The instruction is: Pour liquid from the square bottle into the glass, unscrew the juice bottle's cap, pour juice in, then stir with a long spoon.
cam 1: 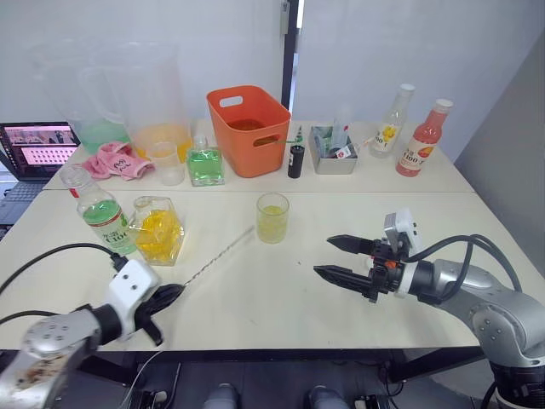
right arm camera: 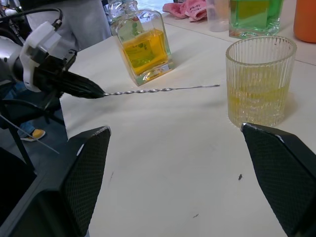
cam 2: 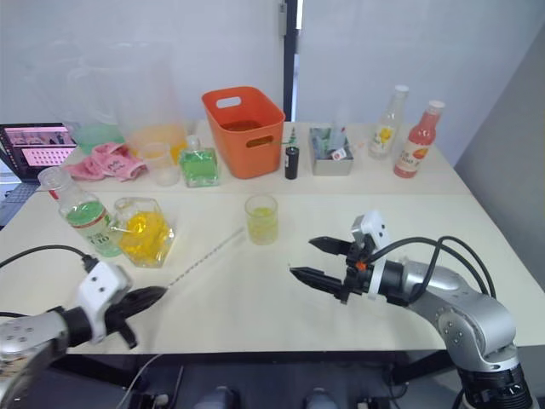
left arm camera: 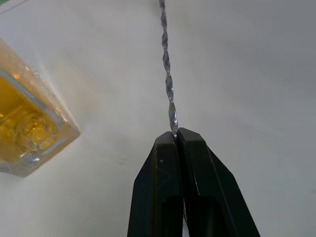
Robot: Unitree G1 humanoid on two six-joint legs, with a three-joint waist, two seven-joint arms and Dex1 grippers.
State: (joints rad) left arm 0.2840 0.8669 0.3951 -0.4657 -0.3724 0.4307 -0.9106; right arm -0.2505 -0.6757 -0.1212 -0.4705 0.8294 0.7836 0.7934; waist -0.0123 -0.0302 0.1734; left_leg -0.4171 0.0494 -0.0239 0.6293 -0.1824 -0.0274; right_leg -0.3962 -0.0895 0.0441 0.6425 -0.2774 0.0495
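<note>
Inside the left gripper (left arm camera: 176, 140), spoon (left arm camera: 167, 74) end hidden.

The long spoon (left arm camera: 168, 79) runs off the left wrist picture's edge; its near end sits hidden between the left end effector (left arm camera: 177, 136) fingers.

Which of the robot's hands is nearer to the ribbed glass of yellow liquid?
Right. The right hand hangs open just beside the glass; the left hand sits farther off near the table's front edge, shut on the long spoon.
</note>
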